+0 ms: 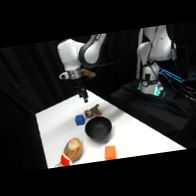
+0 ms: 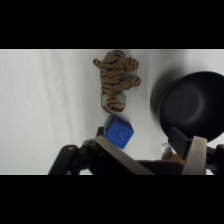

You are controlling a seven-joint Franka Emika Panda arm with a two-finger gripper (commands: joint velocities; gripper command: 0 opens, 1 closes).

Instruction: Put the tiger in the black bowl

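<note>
The tiger (image 1: 93, 111) (image 2: 116, 80), a small striped brown-tan toy, lies on the white table just behind the black bowl (image 1: 98, 128) (image 2: 195, 107). The bowl holds nothing. My gripper (image 1: 84, 95) (image 2: 150, 147) hangs above the table, a little in front and to the left of the tiger, not touching it. In the wrist view its two fingers (image 2: 196, 154) stand apart, open, with nothing held between them. The tiger lies ahead of them and the bowl sits off to the right.
A blue cube (image 1: 79, 120) (image 2: 119, 132) sits close beside the tiger, right by my left finger. A round tan-orange object (image 1: 73, 149) and an orange cube (image 1: 110, 152) lie near the table's front edge. The arm's base (image 1: 153, 58) stands at the upper right.
</note>
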